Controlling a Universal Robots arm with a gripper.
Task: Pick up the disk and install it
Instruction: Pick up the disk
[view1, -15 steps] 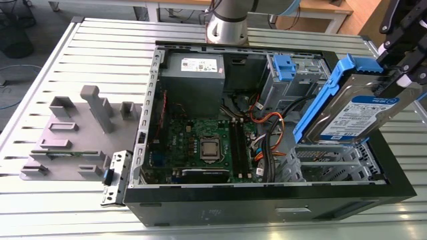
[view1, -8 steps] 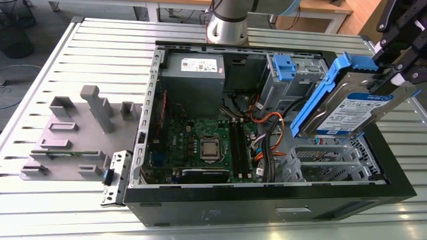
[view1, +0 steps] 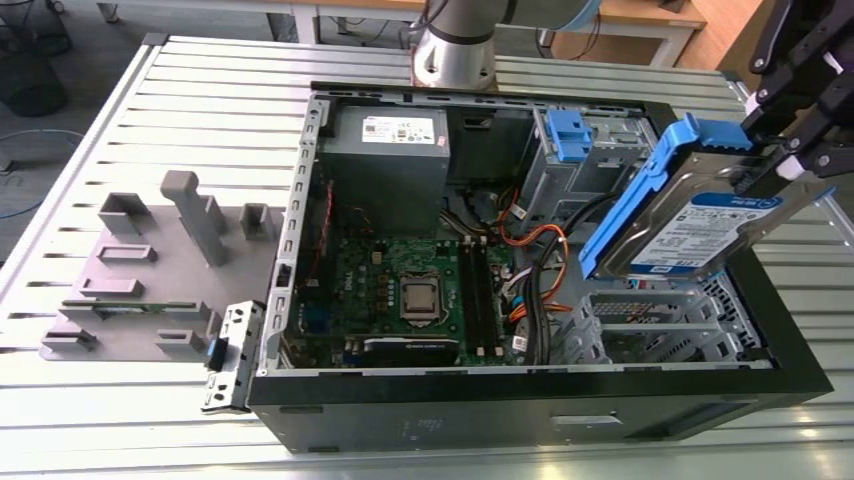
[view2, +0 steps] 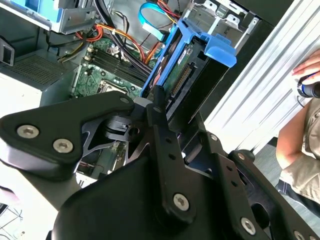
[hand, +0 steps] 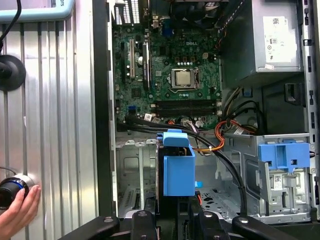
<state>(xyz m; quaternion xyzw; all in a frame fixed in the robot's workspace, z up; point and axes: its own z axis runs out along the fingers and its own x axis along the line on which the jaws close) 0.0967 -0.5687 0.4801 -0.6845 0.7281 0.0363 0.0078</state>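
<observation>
Disk (view1: 694, 220) clamped in the gripper (view1: 785, 160), tilted above the open computer case (view1: 534, 400).

In the exterior view, the case's black near wall runs along six o'clock, and behind it the bare metal drive cage (view1: 667, 320) sits at four o'clock. Above that cage, near three o'clock, the disk hangs label outward with its blue rail (view1: 641, 190) uppermost, the jaws closed on its upper end. The motherboard (view1: 400, 280) lies at centre, with the grey power-supply box (view1: 387, 150) toward twelve o'clock and the arm's base (view1: 454, 50) beyond.
</observation>
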